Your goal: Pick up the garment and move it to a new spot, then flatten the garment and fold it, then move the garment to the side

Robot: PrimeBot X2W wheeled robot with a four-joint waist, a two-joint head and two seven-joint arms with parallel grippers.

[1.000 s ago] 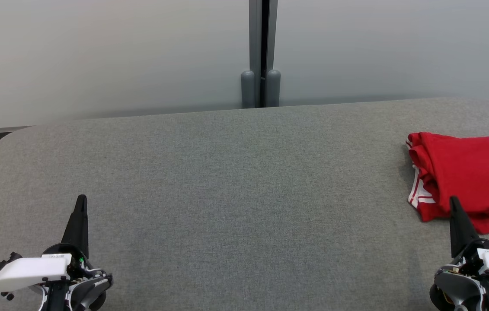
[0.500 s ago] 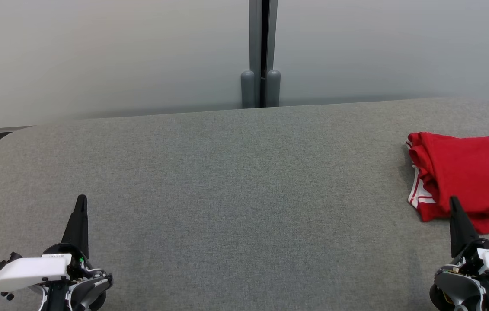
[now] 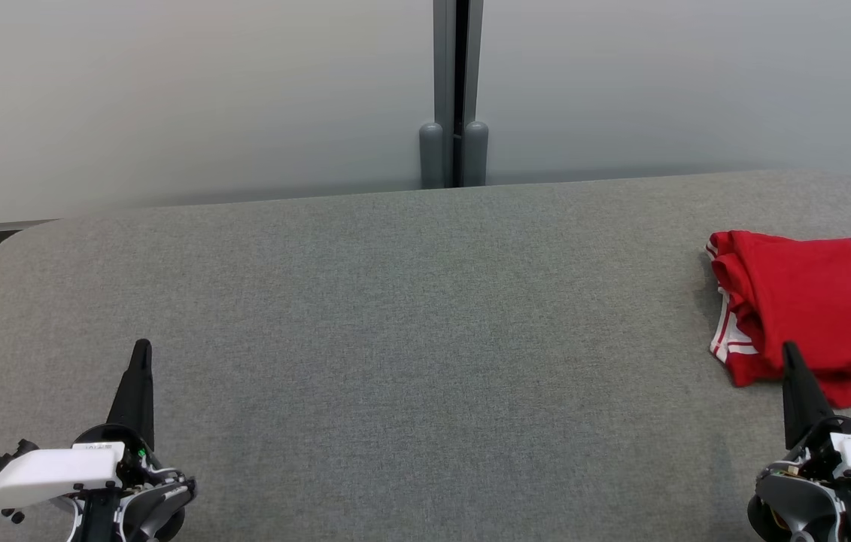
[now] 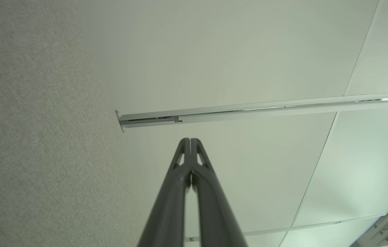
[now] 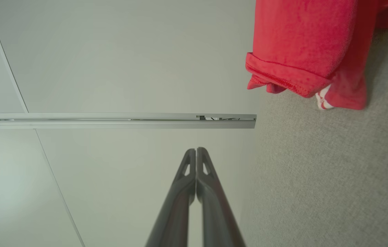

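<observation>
The red garment lies folded at the far right edge of the grey worktop, so I judge the task all but done, with my right pincer closed and empty just beside its near edge and my left pincer closed too, well apart.

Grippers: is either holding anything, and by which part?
Nothing is held. The left gripper and right gripper are both shut with nothing between the fingers; the red garment lies folded on the grey table, clear of them.
</observation>
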